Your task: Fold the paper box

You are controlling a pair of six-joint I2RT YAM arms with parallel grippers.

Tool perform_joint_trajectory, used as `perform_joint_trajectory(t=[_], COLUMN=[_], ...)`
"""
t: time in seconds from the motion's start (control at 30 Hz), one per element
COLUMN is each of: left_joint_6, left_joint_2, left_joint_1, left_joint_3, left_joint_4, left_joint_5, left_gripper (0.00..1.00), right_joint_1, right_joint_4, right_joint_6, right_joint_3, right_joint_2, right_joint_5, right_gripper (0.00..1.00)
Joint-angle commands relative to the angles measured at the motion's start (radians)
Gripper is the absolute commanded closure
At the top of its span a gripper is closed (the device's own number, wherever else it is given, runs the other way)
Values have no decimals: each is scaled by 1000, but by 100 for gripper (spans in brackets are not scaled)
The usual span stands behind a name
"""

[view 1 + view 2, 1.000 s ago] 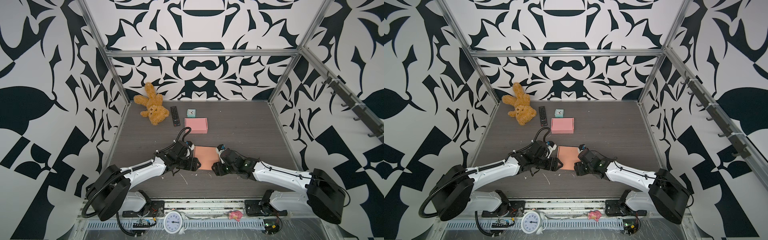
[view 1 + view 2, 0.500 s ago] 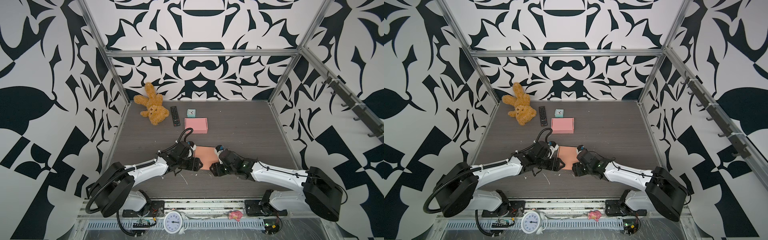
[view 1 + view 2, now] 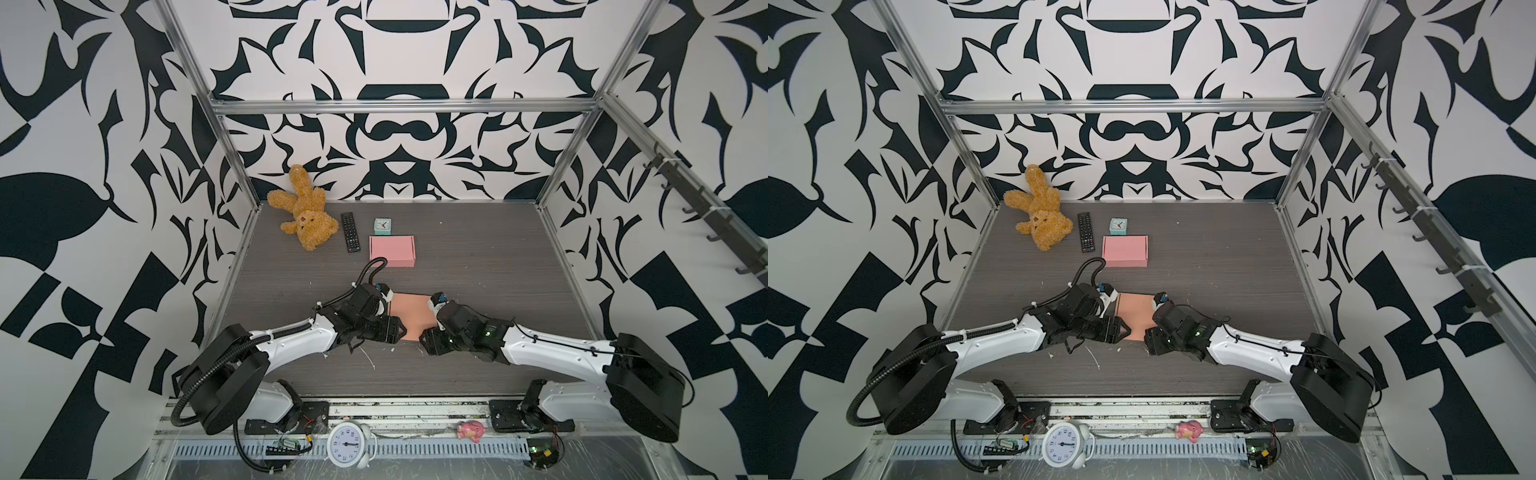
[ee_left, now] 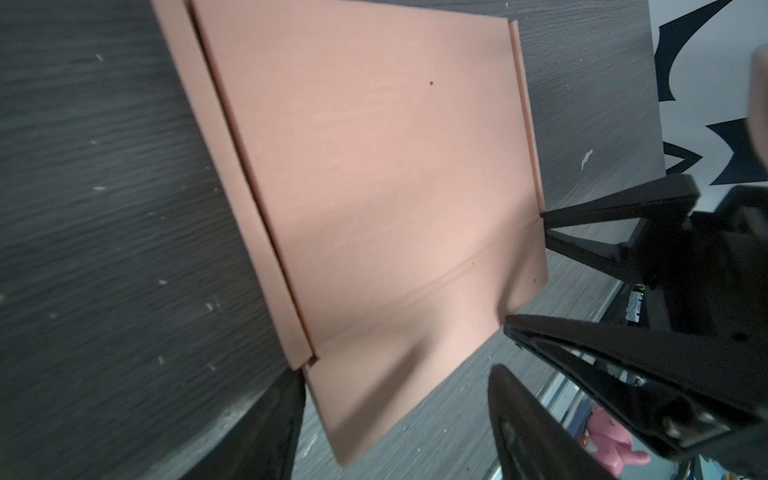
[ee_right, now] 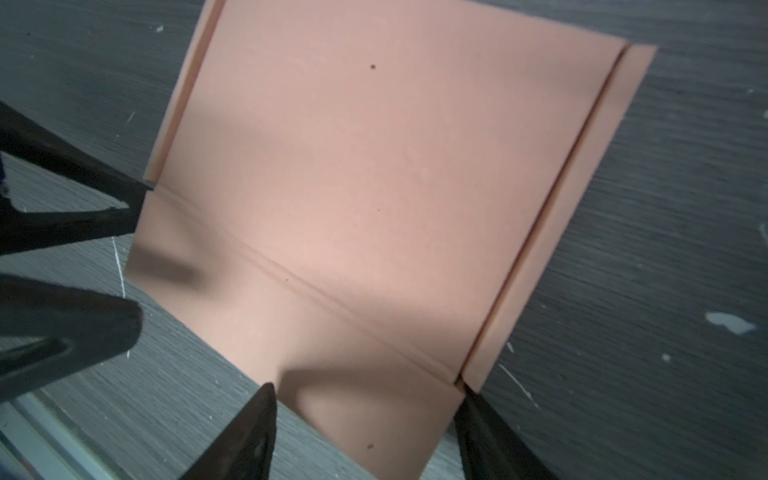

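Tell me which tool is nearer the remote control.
Left. The left tool is at the left edge of the paper box, in front of the remote control; the right tool at its right edge, farther off.

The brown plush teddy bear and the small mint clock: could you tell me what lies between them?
A black remote control lies between them, shown in both top views.

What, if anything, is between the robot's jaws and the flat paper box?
Nothing visible. The left gripper and right gripper sit at the near corners of the flat paper box, jaws open. The teddy bear, remote and pink box lie far behind it.
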Motion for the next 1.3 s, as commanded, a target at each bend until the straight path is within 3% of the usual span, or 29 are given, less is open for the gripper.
perform_joint_trajectory(t=[0.0, 0.3, 0.6, 1.27], left_joint_6=[-8, -9, -11, -15], left_joint_2=[15, 25, 21, 44], left_joint_1=[-5, -5, -5, -5], left_joint_3=[-18, -23, -27, -28], left_joint_4=[19, 28, 29, 48], left_joint_5=[3, -2, -1, -2], left_gripper=[28, 30, 32, 40], right_joint_1=[7, 9, 9, 8], right_joint_4=[-4, 6, 19, 30], right_joint_6=[7, 6, 3, -5], right_joint_3=[-4, -12, -5, 3], right_joint_2=[-4, -6, 9, 41], right_joint_5=[35, 48, 42, 51], right_gripper=[31, 33, 42, 43])
